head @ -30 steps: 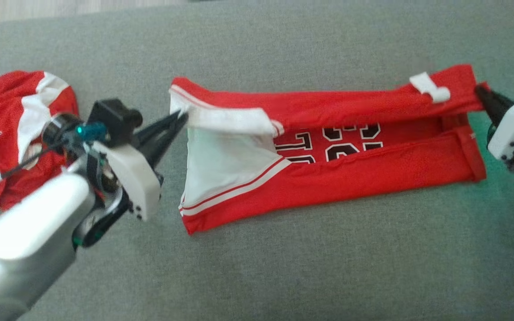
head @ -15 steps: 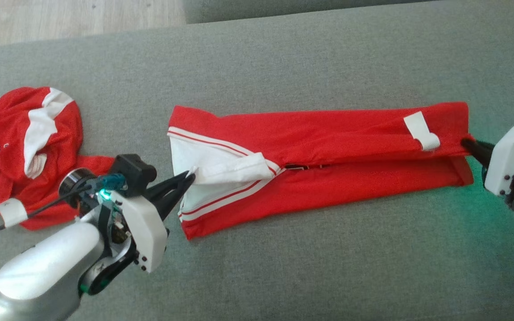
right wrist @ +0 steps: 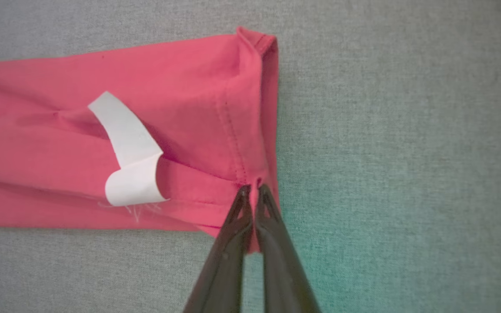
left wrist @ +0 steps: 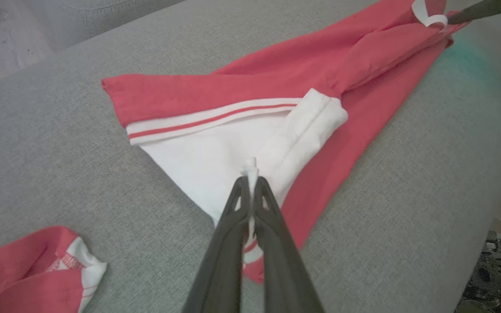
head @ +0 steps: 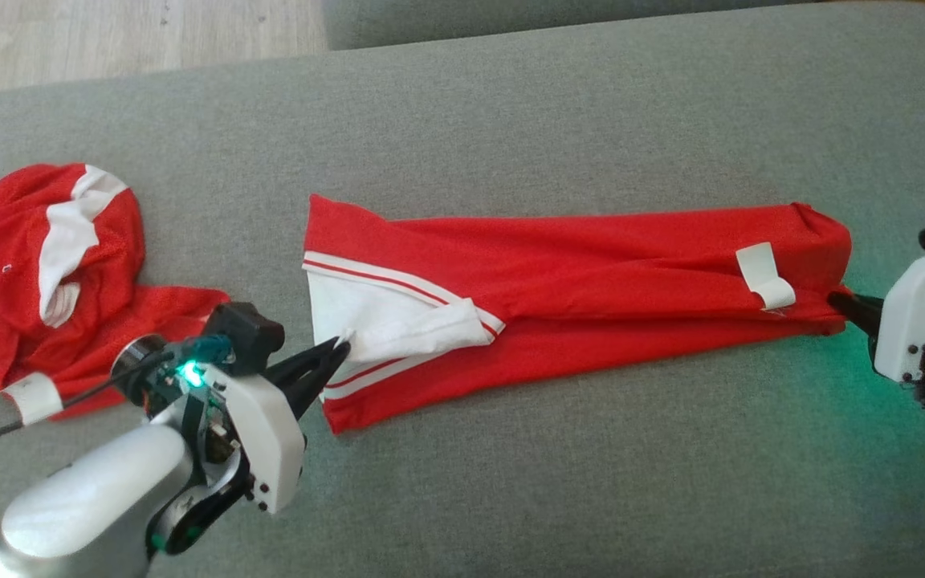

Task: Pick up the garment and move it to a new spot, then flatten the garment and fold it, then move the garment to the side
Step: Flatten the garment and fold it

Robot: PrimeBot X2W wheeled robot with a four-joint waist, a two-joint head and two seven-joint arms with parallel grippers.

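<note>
Garment point(head: 591, 265) long, flat: left hand point(head: 340, 347) clamps white edge point(left wrist: 250, 167), right hand point(head: 834, 298) clamps hem point(right wrist: 255, 130); open cushion point(head: 591, 482) nearside.

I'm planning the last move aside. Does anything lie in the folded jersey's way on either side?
Leftward, yes: a crumpled second jersey lies on the cushion beyond the left gripper. Rightward of the folded jersey, nothing visible blocks it.

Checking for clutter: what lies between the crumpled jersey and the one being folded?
In the head view, bare grey cushion, crossed lower down by the left tool, shut on the long jersey.
</note>
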